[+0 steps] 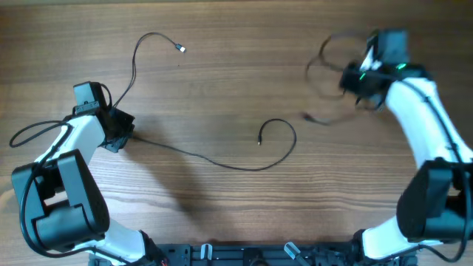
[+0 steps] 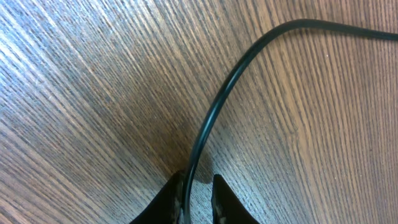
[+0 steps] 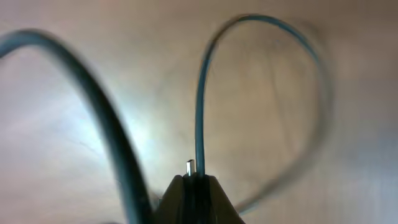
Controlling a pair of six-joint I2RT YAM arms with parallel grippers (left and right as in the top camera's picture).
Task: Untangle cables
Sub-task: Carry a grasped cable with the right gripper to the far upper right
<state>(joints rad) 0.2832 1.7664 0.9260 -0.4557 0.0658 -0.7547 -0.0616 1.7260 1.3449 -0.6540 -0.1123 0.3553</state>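
A long thin black cable lies across the wooden table, with one plug end at the back left and the other near the middle. My left gripper sits on this cable at the left. In the left wrist view the cable runs between the nearly closed fingers of the left gripper, pressed to the left finger. At the back right, my right gripper holds a blurred looped cable off the table. In the right wrist view the right gripper is shut on a strand beside a silver plug tip.
A loose end of the right cable trails down left of the right arm. The left arm's own thicker black wire loops out at the left edge. Both arm bases stand along the front edge.
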